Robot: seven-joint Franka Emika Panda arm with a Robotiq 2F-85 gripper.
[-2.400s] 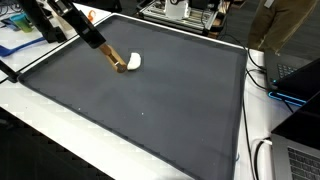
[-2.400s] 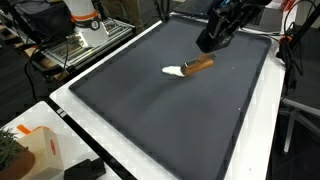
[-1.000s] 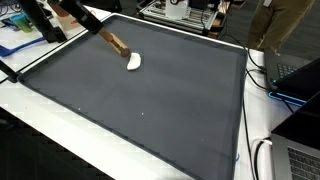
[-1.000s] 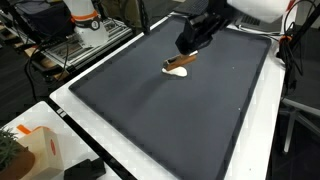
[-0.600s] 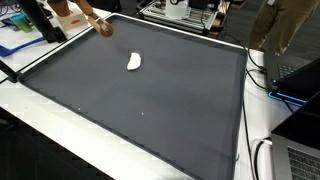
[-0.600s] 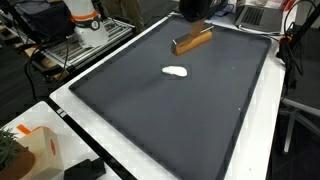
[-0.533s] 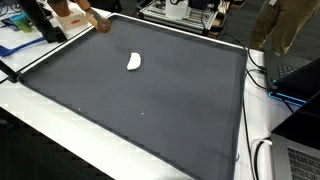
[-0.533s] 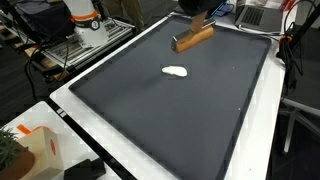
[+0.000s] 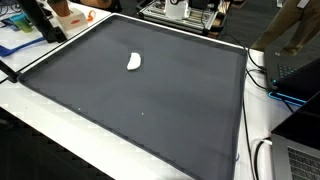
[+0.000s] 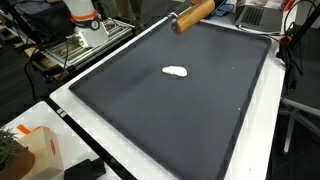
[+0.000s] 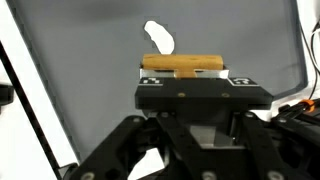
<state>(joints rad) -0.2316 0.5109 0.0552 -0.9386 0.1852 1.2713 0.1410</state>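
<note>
My gripper [image 11: 182, 70] is shut on a short wooden block [image 11: 182, 64], which lies crosswise between the jaws in the wrist view. In an exterior view the wooden block [image 10: 194, 15] hangs high over the far edge of the dark mat [image 10: 170, 110], and the gripper itself is cut off by the top of the picture. A small white lump [image 10: 176, 72] lies alone on the mat, well below and apart from the block. It is also visible as the white lump [image 9: 133, 62] and the white lump [image 11: 158, 38]. In that exterior view the gripper is out of frame.
The mat [image 9: 140, 95] lies on a white table [image 9: 60, 130]. Cables and a laptop [image 9: 295, 150] sit along one side. A tan box [image 10: 40, 150] stands at a near corner. Metal racks [image 10: 75, 45] and equipment lie beyond the far edge.
The gripper has risen with the wooden block, away from the white lump toward the mat's far edge, leaving one exterior view. The white lump stays where it was.
</note>
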